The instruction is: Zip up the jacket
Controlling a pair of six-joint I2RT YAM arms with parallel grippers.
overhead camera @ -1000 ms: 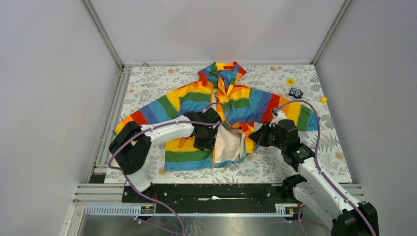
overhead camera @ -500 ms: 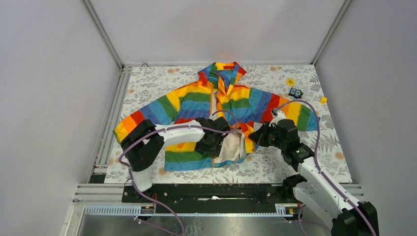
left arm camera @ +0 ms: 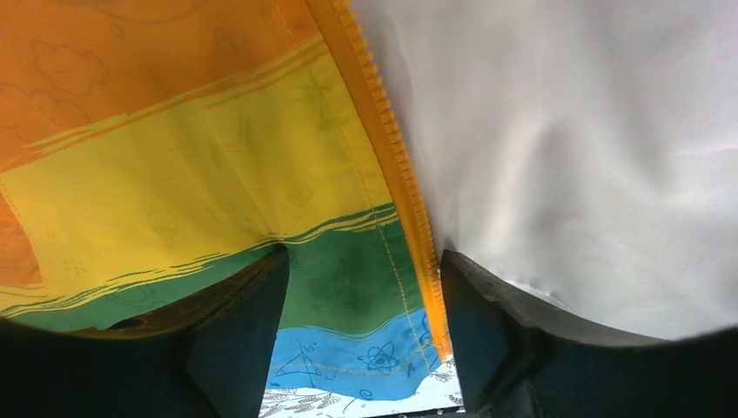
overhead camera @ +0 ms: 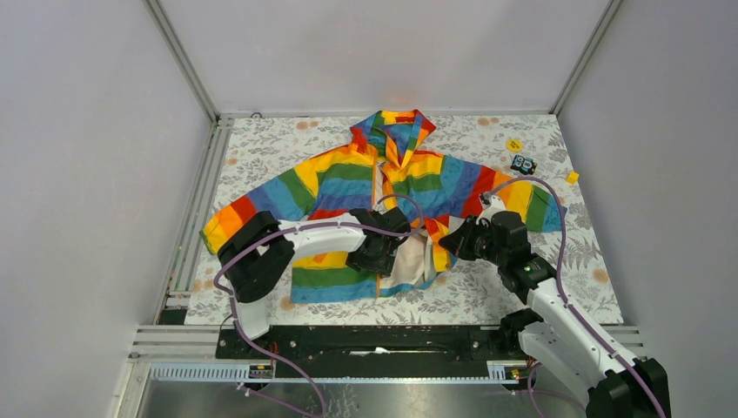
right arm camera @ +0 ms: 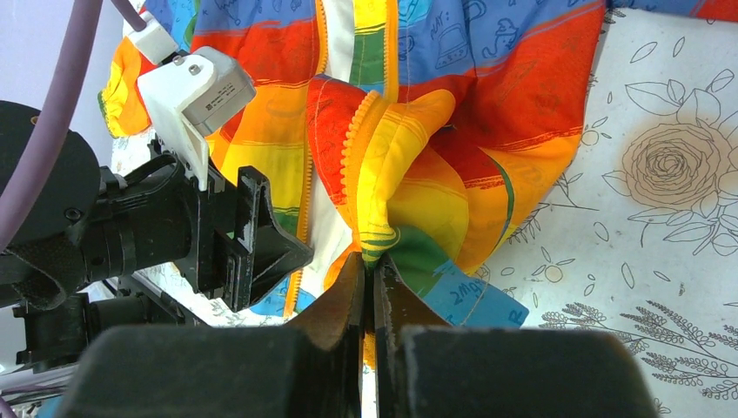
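Note:
The rainbow-striped jacket (overhead camera: 348, 178) lies face up on the table, its lower front open and the white lining (overhead camera: 407, 261) showing. My left gripper (overhead camera: 380, 252) is open and hovers low over the left front panel; its orange zipper edge (left arm camera: 400, 165) runs between the fingers (left arm camera: 239, 335), beside the white lining (left arm camera: 574, 139). My right gripper (overhead camera: 454, 242) is shut on the jacket's right front panel (right arm camera: 392, 183), bunched and lifted, its zipper teeth (right arm camera: 352, 148) curling above the jaws. The left gripper (right arm camera: 252, 235) shows in the right wrist view.
A flower-printed cloth (overhead camera: 522, 287) covers the table. At the back right lie a yellow disc (overhead camera: 513, 145), a small dark block (overhead camera: 523, 164) and a yellow cube (overhead camera: 572, 178). Grey walls close in the sides and back.
My left gripper has come down lower over the left panel's zipper edge. The right gripper has held still with the bunched right panel.

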